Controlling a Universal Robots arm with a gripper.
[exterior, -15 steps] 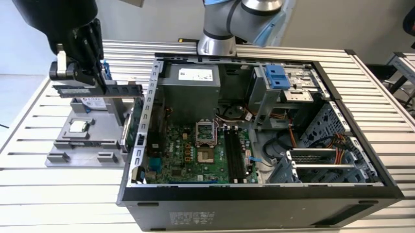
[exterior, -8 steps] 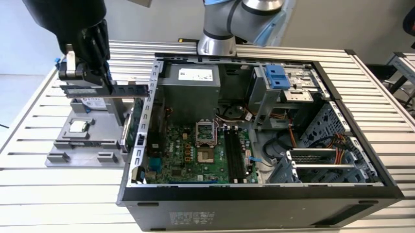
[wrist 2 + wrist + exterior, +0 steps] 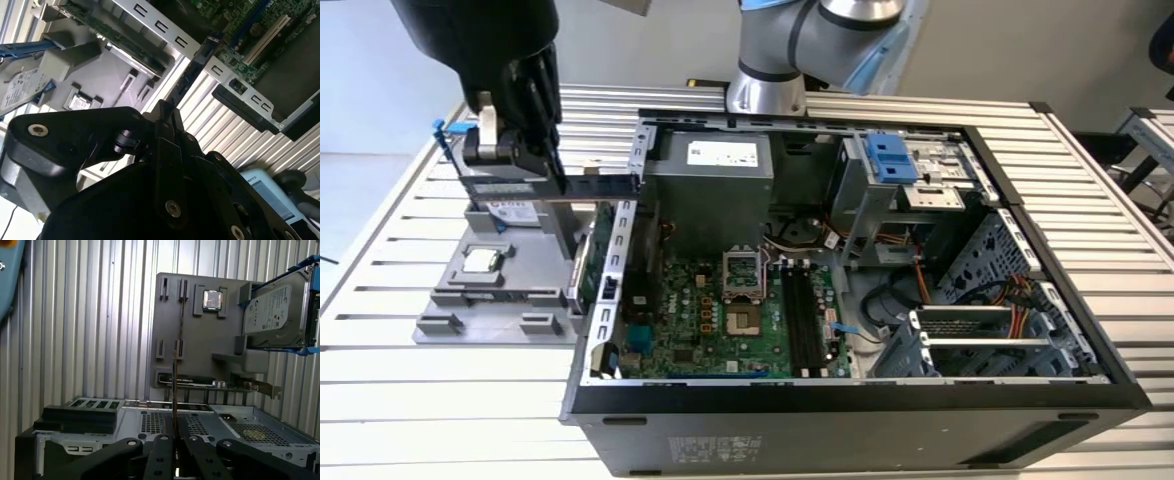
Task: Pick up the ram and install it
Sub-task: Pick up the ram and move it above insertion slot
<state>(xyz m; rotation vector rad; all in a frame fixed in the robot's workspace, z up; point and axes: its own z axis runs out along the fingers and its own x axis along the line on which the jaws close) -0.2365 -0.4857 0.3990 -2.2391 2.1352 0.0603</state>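
The gripper is clenched on one ram, seen edge-on in the first wrist view, standing out straight from the fingers. It hangs by the open case's metal edge; if they touch, I cannot tell. Farther lies one gray holder with one CPU chip, one hard drive and one expansion card. Bare slatted table lies beside.

Robotics lab: arm base, opened computer case, slatted aluminium bench.
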